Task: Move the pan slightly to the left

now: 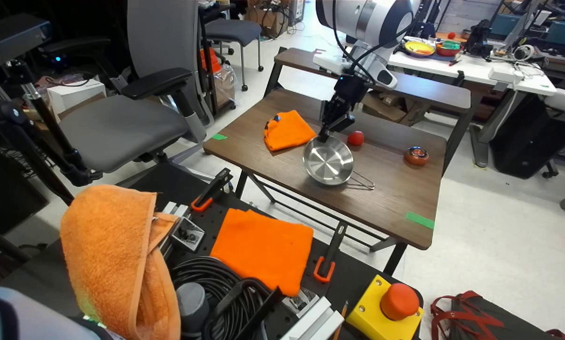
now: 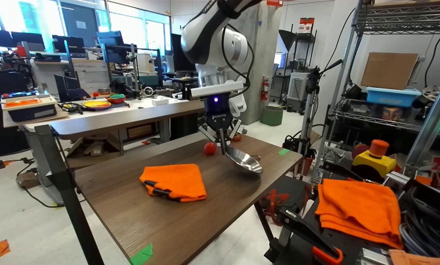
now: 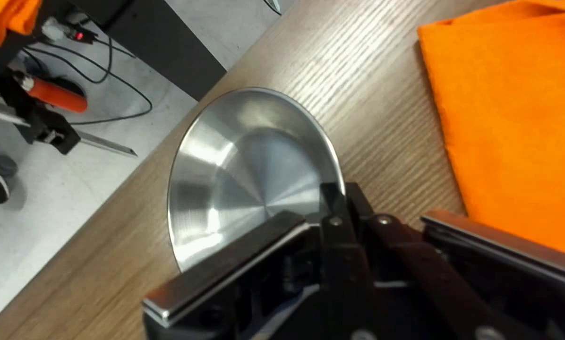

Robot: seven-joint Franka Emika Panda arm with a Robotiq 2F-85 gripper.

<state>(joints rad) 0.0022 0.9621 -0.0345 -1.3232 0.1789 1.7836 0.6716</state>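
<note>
The shiny silver pan (image 1: 329,163) shows in both exterior views (image 2: 245,161), tilted over the brown table. Its thin handle (image 1: 363,182) points away from the orange cloth. My gripper (image 1: 324,135) is shut on the pan's rim, with one finger inside the pan and one outside. In the wrist view the black fingertips (image 3: 341,198) pinch the rim of the pan (image 3: 249,179). The pan's far side hangs low, with a shadow under it in an exterior view; whether its lowest edge touches the table I cannot tell.
A folded orange cloth (image 1: 289,131) lies beside the pan and shows in the wrist view (image 3: 509,118). A red round object (image 1: 355,138) sits close behind the gripper. An orange-brown round object (image 1: 416,155) stands farther along. The table's edge (image 1: 282,198) runs near the pan.
</note>
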